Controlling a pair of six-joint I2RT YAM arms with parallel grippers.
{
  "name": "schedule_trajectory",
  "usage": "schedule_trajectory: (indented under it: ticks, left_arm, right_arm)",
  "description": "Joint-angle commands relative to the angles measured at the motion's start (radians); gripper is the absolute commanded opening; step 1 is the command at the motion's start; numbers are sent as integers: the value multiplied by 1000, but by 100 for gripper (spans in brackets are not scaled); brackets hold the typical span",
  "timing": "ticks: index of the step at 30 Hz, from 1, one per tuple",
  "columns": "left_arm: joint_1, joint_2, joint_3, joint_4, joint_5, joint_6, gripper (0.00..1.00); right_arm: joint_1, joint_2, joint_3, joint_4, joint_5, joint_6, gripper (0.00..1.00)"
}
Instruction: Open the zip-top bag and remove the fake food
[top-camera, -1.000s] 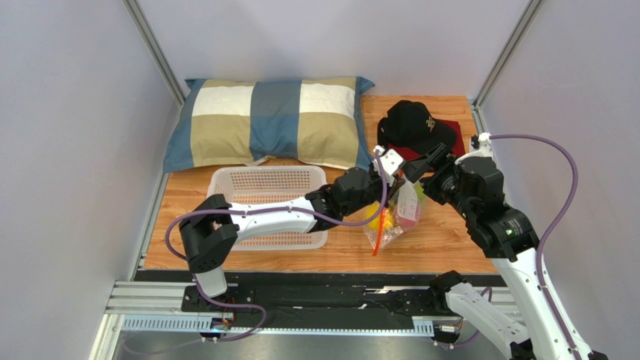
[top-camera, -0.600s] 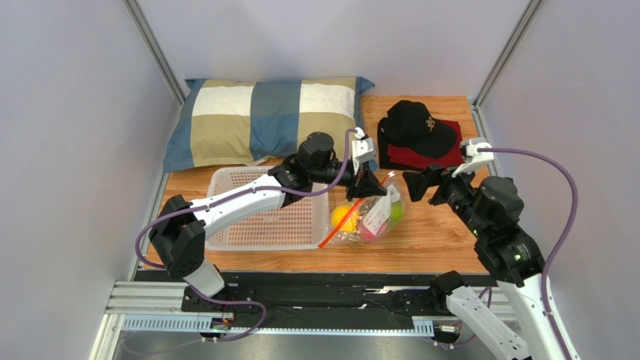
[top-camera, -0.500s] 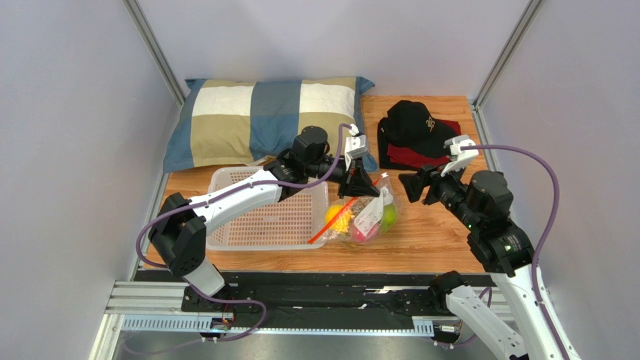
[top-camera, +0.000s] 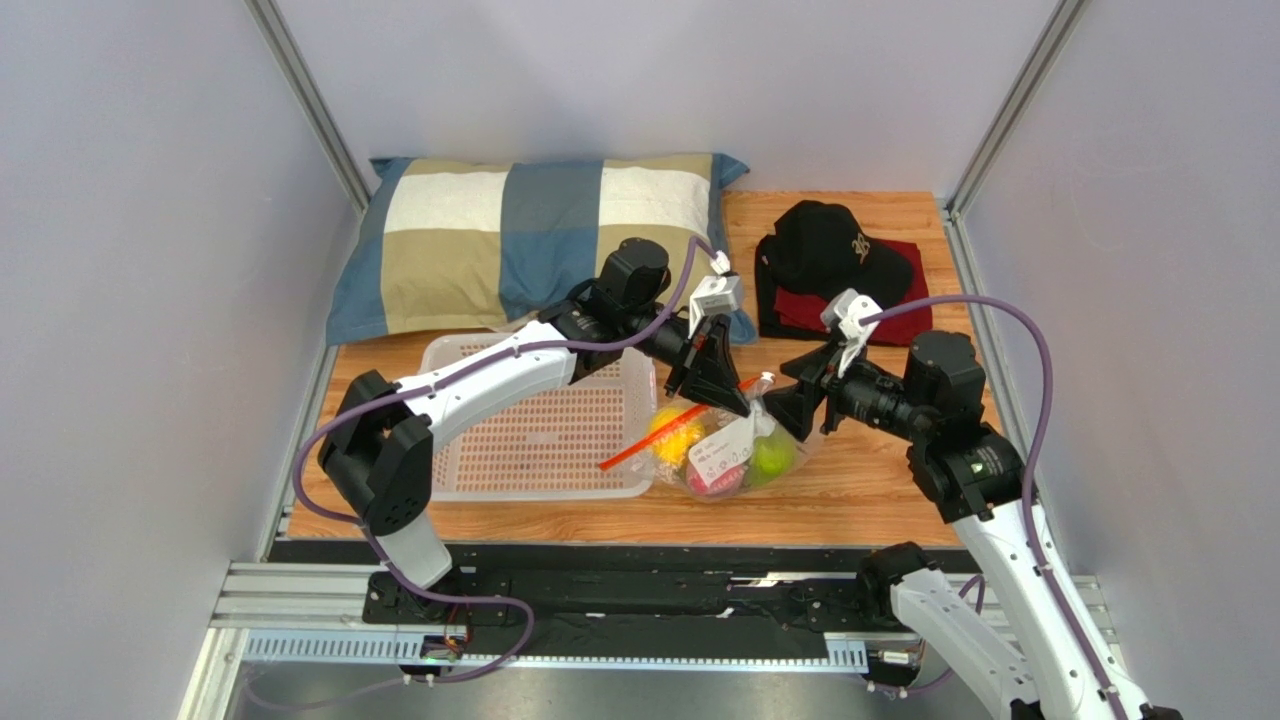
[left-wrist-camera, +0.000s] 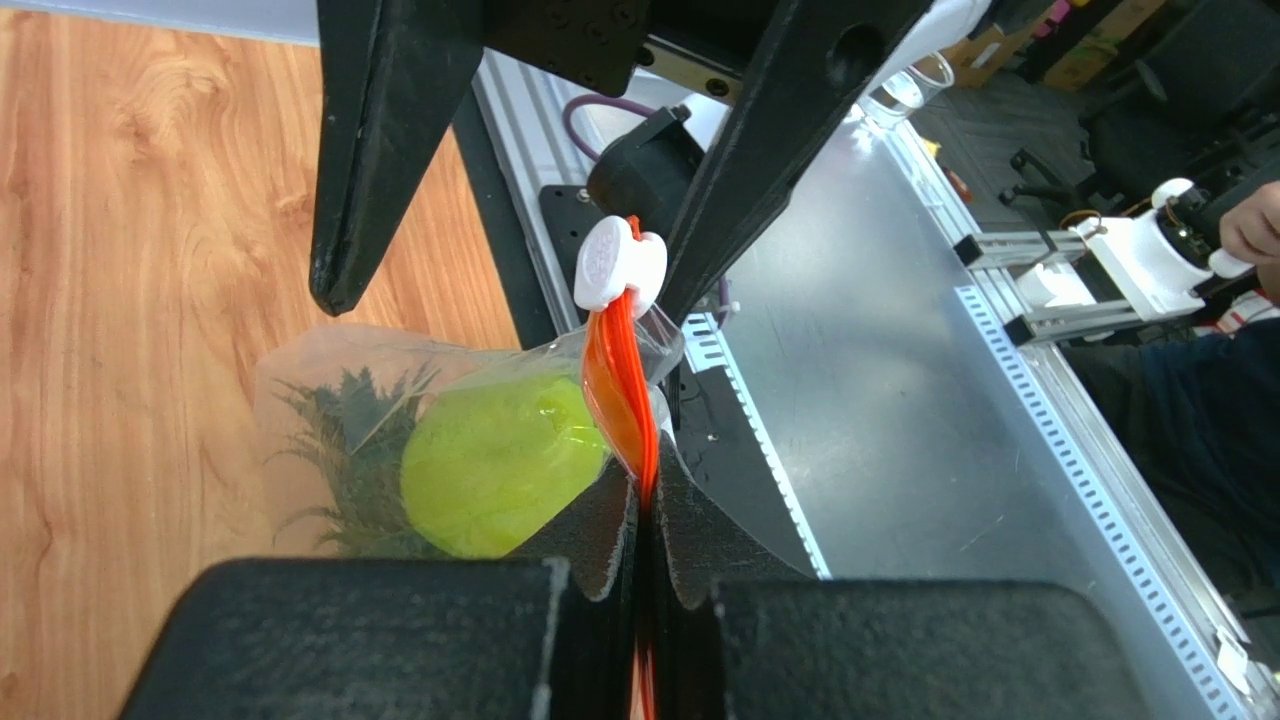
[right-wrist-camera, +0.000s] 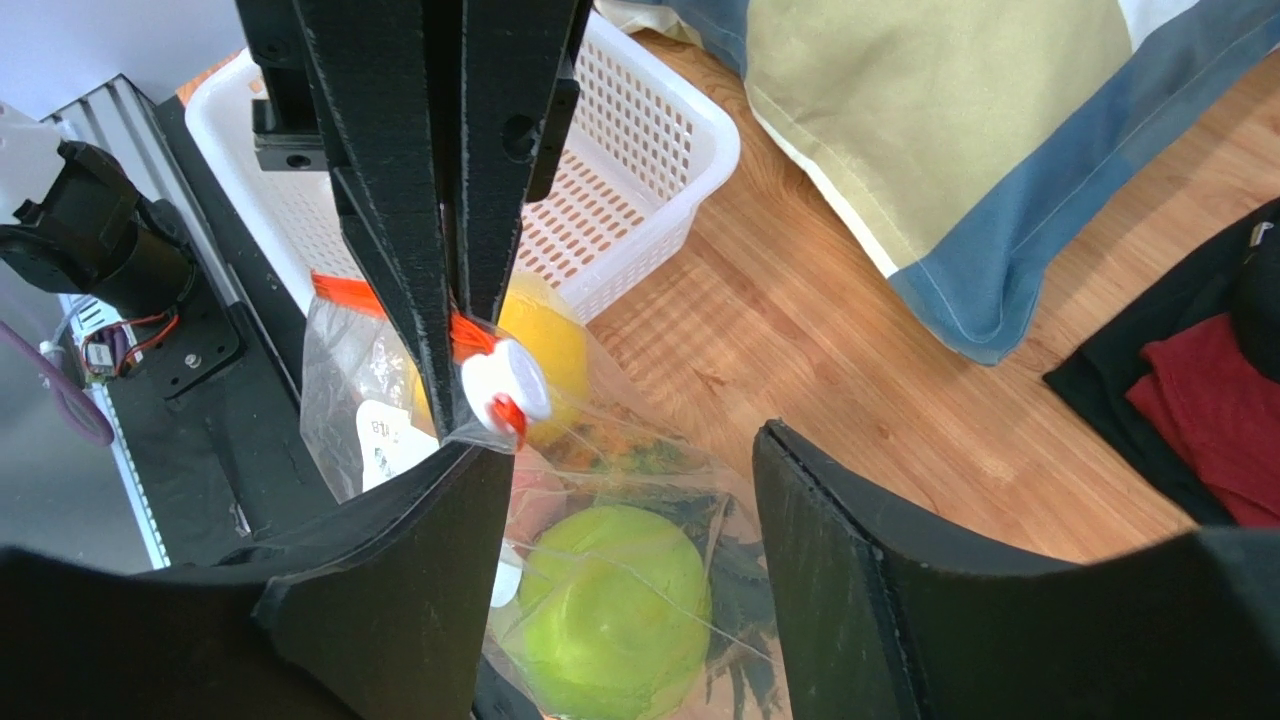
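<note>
Left gripper (left-wrist-camera: 643, 522): clamped on the orange strip (left-wrist-camera: 619, 393) of the bag (top-camera: 736, 450), centre frame.
Right gripper (right-wrist-camera: 631, 450): wide, flanking the slider (right-wrist-camera: 505, 389).
Bag: clear, crinkled, fruit (right-wrist-camera: 609, 608) inside.

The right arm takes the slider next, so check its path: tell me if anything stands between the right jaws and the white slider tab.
Nothing visible does. The right gripper, jaws open, faces the slider tab with only air between. The left gripper is shut on the zip strip right beside the tab, crowding it.
</note>
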Motion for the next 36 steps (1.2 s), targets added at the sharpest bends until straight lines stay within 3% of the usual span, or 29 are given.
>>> schedule_trajectory:
  ticks: [1, 6, 11, 16, 22, 24, 25, 28, 29, 31, 33, 34, 36]
  left_arm:
    - [7, -11, 49, 18, 54, 52, 0]
    - [11, -5, 63, -55, 40, 89, 0]
    - [11, 0, 69, -51, 47, 82, 0]
    - [11, -7, 73, -48, 53, 72, 0]
    - [9, -34, 52, -37, 62, 65, 0]
    - [9, -37, 47, -23, 56, 57, 0]
    - [9, -39, 40, -16, 53, 51, 0]
    - [9, -42, 35, -11, 25, 39, 0]
    - [9, -60, 30, -20, -2, 45, 10]
    - [9, -126, -15, -22, -148, 59, 36]
    - [9, -181, -71, 103, -311, 2, 52]
    - [6, -219, -115, 144, -340, -13, 58]
    - [-8, -243, -128, 173, -440, -4, 58]
  right_arm:
    - [1, -17, 8, 46, -7, 36, 63]
    - [1, -58, 58, -58, 181, 133, 64]
    - [1, -150, 13, -15, 66, 155, 63]
    - [1, -143, -74, 106, -91, 204, 62]
    - [1, -112, -140, 172, -77, 214, 58]
    - [1, -107, -175, 270, -98, 234, 56]
    - [2, -98, -183, 310, -111, 269, 53]
    - [1, -65, -177, 384, -142, 267, 7]
    - [1, -57, -163, 329, -104, 256, 0]
    - [1, -51, -119, 257, -62, 212, 0]
    - [1, -63, -105, 192, -53, 202, 0]
    - [-1, -72, -107, 186, -63, 202, 0]
    - [1, -90, -111, 190, -82, 219, 0]
